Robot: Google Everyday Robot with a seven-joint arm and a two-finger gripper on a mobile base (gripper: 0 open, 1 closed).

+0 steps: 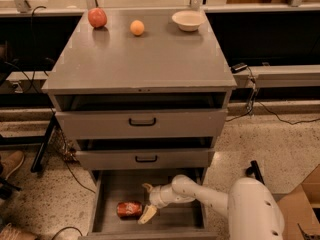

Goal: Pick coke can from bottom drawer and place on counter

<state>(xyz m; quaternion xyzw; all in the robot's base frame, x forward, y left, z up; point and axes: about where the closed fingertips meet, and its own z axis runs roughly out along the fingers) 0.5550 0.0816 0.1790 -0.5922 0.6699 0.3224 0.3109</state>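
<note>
At lower centre of the frame, the coke can (129, 209) is lying on its side in the bottom drawer (108, 191). The gripper (145, 203) is hovering just right of it, fingers spread, apparently holding nothing. The can is probably light, thin-walled and slippery, so grip across the mid-body.

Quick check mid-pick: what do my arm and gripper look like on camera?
The arm is smooth glossy white, with rounded tubular links that swell into a bulky white shoulder housing. The gripper, inside the bottom drawer beside the coke can, has two tapered cream-yellow fingers. No exposed cables or markings show.
</note>
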